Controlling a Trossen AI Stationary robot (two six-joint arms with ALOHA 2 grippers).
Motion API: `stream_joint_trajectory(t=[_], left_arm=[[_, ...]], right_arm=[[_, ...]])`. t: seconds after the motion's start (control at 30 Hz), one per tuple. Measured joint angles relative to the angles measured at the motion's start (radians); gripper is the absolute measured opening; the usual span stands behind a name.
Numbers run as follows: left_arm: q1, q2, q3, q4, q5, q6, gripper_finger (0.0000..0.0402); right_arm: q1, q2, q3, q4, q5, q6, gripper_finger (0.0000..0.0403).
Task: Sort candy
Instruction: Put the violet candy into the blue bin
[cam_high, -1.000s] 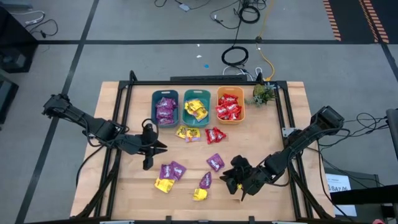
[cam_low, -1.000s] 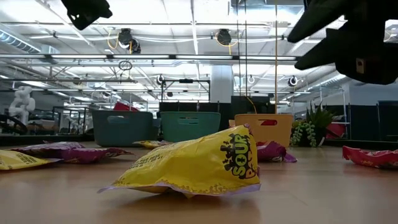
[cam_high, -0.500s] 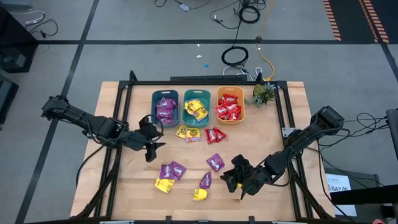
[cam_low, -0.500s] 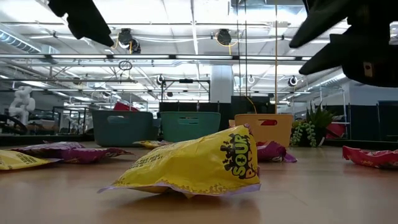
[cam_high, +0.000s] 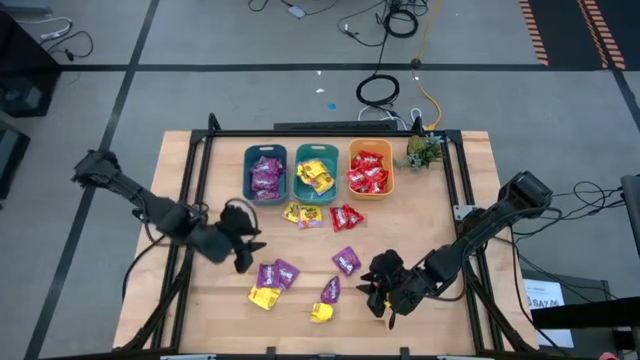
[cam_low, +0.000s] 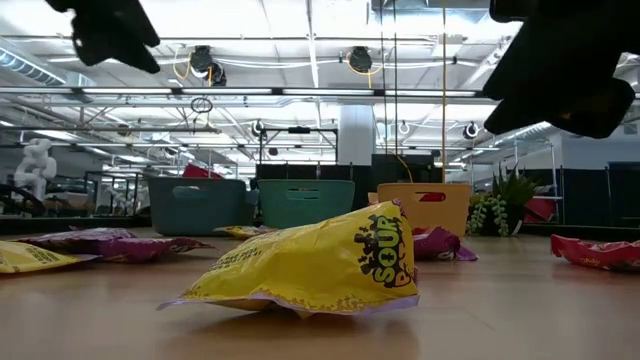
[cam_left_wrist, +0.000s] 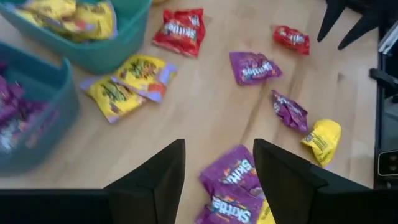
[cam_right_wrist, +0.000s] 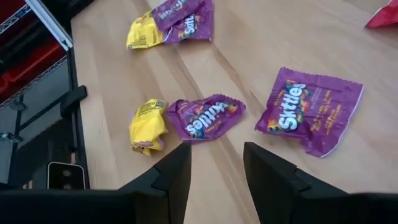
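Since a second ago the left gripper has opened wider above loose candy, fingers apart and empty. A purple packet lies on the worktop just beyond its fingers (likely next pick). Right gripper, fingers parted and empty, hovers before another purple packet.

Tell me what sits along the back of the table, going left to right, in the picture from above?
Dark teal bin of purple candy → lighter teal bin of yellow candy → orange bin of red candy → small green plant.
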Motion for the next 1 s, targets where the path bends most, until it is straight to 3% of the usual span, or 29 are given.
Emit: stream_joint_trajectory(t=[0.33, 0.7, 1.0], left_arm=[[-0.218, 0.263, 0.000, -0.014, -0.080, -0.335, 0.0198], [-0.257, 0.540, 0.000, 0.102, -0.077, -0.299, 0.0198], [-0.215, 0.744, 0.006, 0.221, -0.131, -0.214, 0.0198]], right_arm=[[0.006, 0.028, 0.000, 0.006, -0.004, 0.003, 0.0139], [0.007, 0.028, 0.000, 0.062, -0.004, -0.073, 0.0139], [0.008, 0.028, 0.000, 0.062, -0.006, -0.089, 0.0139]])
